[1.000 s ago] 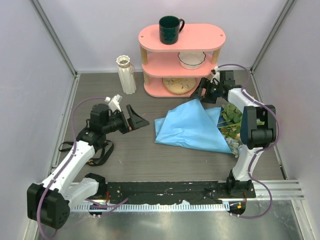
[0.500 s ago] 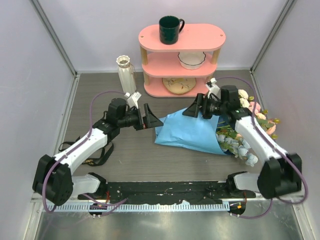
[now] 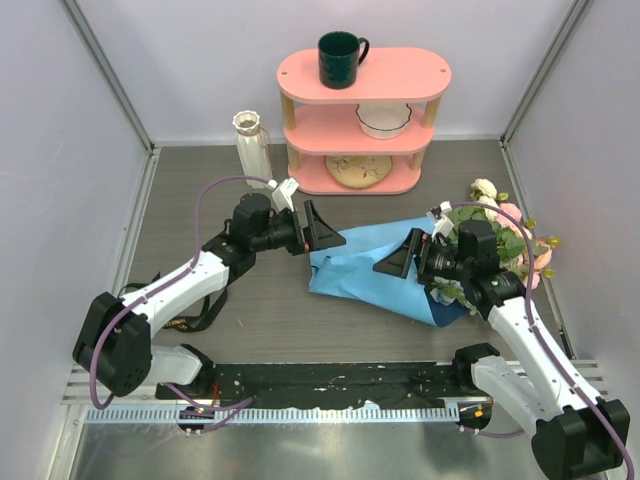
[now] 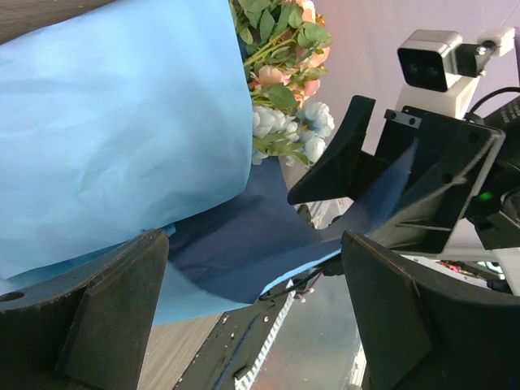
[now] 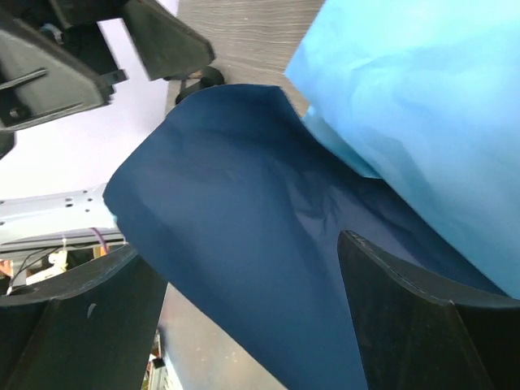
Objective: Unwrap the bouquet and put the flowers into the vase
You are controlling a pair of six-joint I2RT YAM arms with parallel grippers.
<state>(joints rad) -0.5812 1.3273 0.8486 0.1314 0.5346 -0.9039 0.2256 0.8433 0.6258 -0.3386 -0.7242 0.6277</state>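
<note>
The bouquet's blue paper sheet (image 3: 365,262) lies loose on the table's middle, and the flowers (image 3: 505,235) stick out of it at the right. The cream ribbed vase (image 3: 253,150) stands upright at the back left. My left gripper (image 3: 328,236) is open at the paper's left edge. In the left wrist view, the paper (image 4: 122,122) fills the space ahead of the left gripper (image 4: 252,244), with the flowers (image 4: 280,81) behind. My right gripper (image 3: 393,263) is open over the paper, pointing left. A raised dark flap of paper (image 5: 260,244) sits between the jaws of the right gripper (image 5: 240,244).
A pink three-tier shelf (image 3: 430,75) stands at the back with a dark green mug (image 3: 340,58), a white bowl (image 3: 383,120) and a plate (image 3: 358,168). A black ribbon (image 3: 195,308) lies under the left arm. Walls close in on three sides.
The left gripper has moved right, up to the paper's left edge. The right arm has swung from beside the shelf to the bouquet's near side, baring the flowers.
</note>
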